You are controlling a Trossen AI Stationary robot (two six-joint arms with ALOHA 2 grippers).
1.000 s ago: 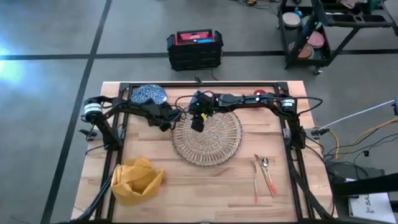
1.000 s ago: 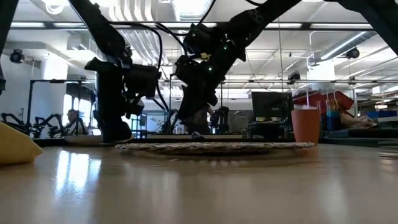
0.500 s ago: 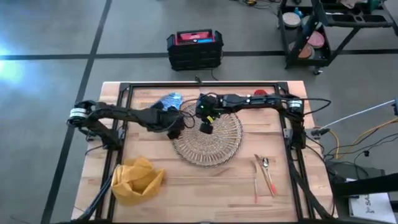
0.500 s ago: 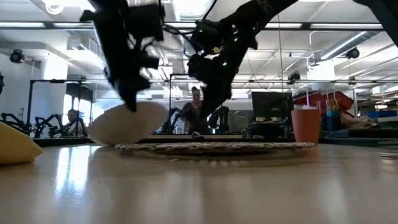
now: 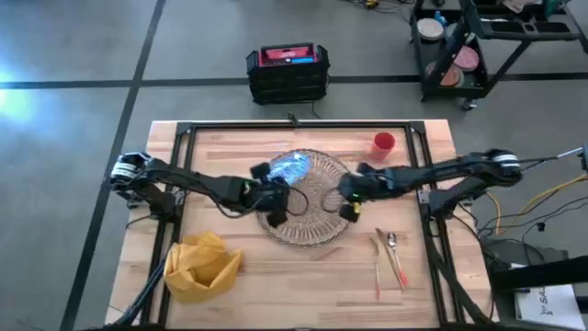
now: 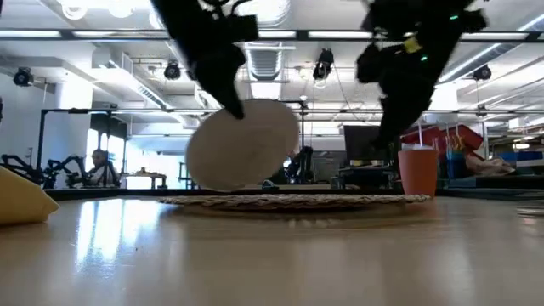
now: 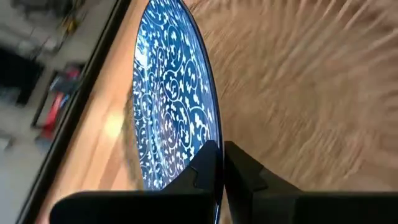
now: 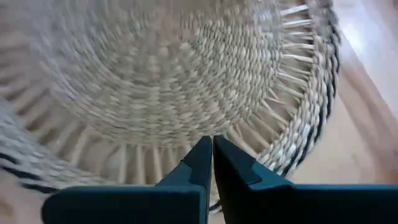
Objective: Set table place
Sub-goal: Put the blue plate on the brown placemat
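Gripping the blue-patterned plate [image 5: 289,168] by its rim, the left pincer [image 5: 274,195] has it tipped up on edge over the round woven mat [image 5: 308,198] in the middle of the worktop [image 5: 276,267]. The left wrist view shows the two fingers [image 7: 205,163] pinched tight on either side of the plate's edge [image 7: 168,106], and from the low view you see the pale underside of the plate [image 6: 242,144] hanging tilted above the mat [image 6: 289,201], not resting on it.

The right pincer [image 5: 347,197] sits at about 3 o'clock on the mat, just over its rim. Its fingers [image 8: 200,163] are pressed together with nothing between them, and the mat's weave [image 8: 168,74] fills the view under them.

Rest of the place setting is spread out: the yellow napkin [image 5: 200,265] is bunched up at roughly 8 o'clock from the mat near the front left corner, the small red-orange cup [image 5: 383,143] stands at about 1 o'clock, and the orange-handled cutlery [image 5: 390,259] lies at about 5 o'clock, well apart from the mat. In the low view the cup [image 6: 417,171] stands upright beyond the mat's far right edge.
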